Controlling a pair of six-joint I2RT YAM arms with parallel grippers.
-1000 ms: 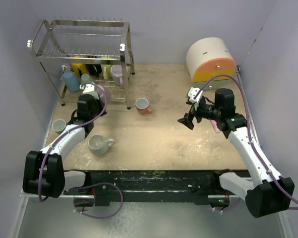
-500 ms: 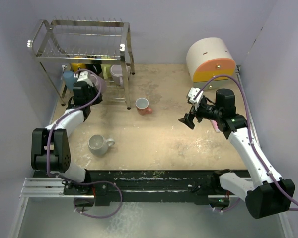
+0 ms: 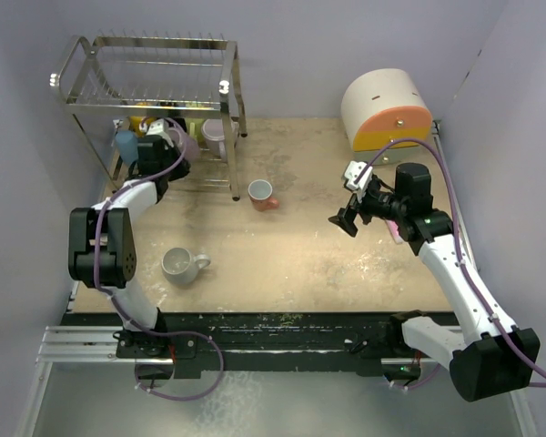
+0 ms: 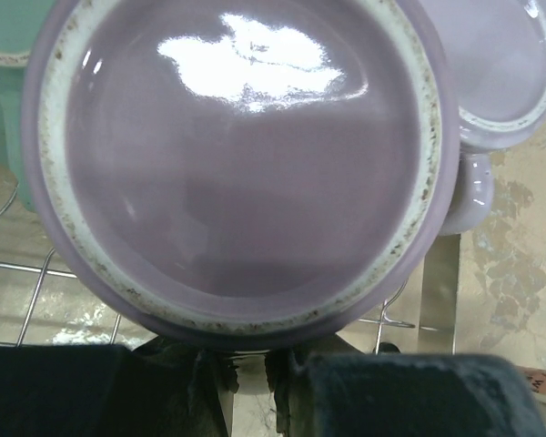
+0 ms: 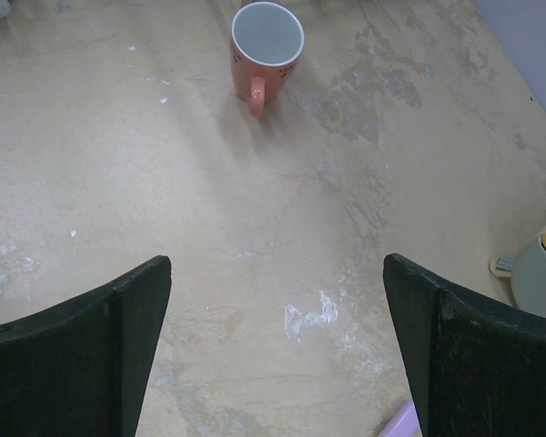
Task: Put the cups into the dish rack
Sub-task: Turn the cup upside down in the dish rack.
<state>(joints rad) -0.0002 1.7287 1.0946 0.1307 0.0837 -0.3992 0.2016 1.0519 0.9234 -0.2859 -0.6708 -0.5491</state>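
A: Purple glaze fills the left wrist view. The purple mug (image 4: 246, 164) is pinched by the left pincer (image 4: 255, 369), with its base turned towards the camera. It is held at the lower tier of the dish rack (image 3: 146, 73), beside a teal mug (image 4: 2, 32), presumably to be set among those already loaded.

B: On the worktop (image 3: 346, 273), a pale mug (image 3: 180, 264) and a salmon mug (image 3: 262, 193) are left unloaded. The right pincer (image 5: 275, 300) is spread wide with nothing held, and is aimed at the salmon one.

A: Any lettering?

B: None can be read.
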